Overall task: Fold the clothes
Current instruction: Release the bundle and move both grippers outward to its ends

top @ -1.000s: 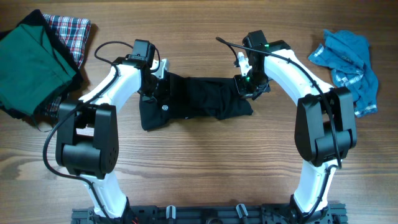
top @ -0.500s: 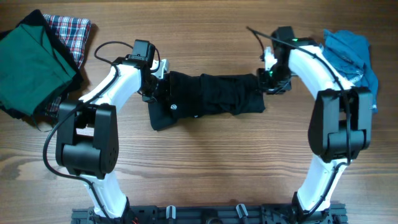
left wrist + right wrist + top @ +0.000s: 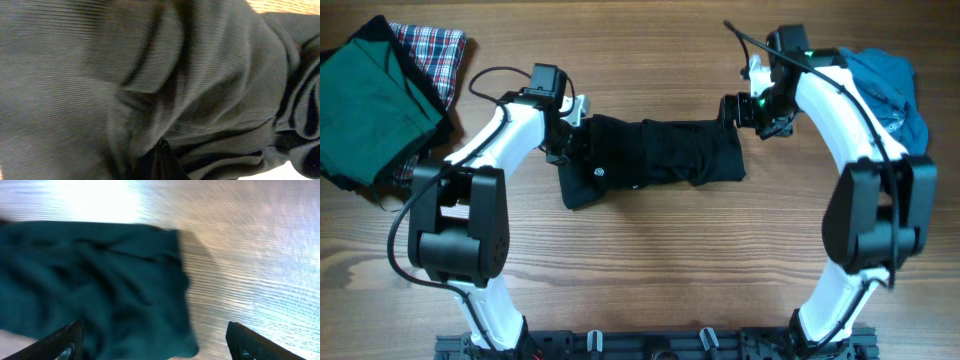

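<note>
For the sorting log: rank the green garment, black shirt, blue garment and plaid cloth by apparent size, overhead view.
1-2. green garment and black shirt: too alike to rank; the green one runs off frame.
3. blue garment, partly behind the right arm.
4. plaid cloth, mostly covered.

The worktop (image 3: 650,280) lies open along its near edge between the left arm (image 3: 460,230) and right arm (image 3: 865,220) and at mid far edge, while the black shirt (image 3: 655,160) bars the centre, a green and plaid pile (image 3: 370,100) the far-left corner, a blue garment (image 3: 900,80) the far-right.
</note>
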`<state>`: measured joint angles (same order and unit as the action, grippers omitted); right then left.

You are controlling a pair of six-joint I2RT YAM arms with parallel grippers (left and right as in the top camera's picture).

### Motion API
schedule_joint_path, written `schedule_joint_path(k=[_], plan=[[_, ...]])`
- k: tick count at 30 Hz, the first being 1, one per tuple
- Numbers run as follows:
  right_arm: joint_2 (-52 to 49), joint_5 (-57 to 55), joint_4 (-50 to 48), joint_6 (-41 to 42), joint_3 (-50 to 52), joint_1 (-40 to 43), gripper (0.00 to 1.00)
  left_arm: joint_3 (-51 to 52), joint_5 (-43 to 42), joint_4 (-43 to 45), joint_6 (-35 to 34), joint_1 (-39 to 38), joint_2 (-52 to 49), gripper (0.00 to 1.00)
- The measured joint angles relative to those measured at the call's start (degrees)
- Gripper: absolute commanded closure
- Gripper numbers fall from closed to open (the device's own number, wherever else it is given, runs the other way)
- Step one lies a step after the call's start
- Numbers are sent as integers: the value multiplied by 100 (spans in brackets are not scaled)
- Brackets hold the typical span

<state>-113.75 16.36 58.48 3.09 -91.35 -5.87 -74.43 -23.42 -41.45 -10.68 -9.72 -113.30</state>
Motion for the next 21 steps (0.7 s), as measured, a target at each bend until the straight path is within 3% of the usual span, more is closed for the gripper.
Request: schedule_joint_path(k=[1,3,4,9,13,21], plan=[[98,55,2,-35,-31,-55,40,0,0,-15,0,46,17,89],[214,179,2,-83,-63,-229,87,11,2,-35,-13,146,177,79],[212,205,0,-101,-63,-319,96,15,7,-35,-9,175,310,76],[212,271,-247,-57,-31,-625,96,20,20,-125,-59,352,1071,71],[212,291,-575,-37,286,-780,96,22,26,-389,-195,520,1115,67],[212,313,-1141,-35,922,-822,96,24,24,-511,-411,728,1115,70]])
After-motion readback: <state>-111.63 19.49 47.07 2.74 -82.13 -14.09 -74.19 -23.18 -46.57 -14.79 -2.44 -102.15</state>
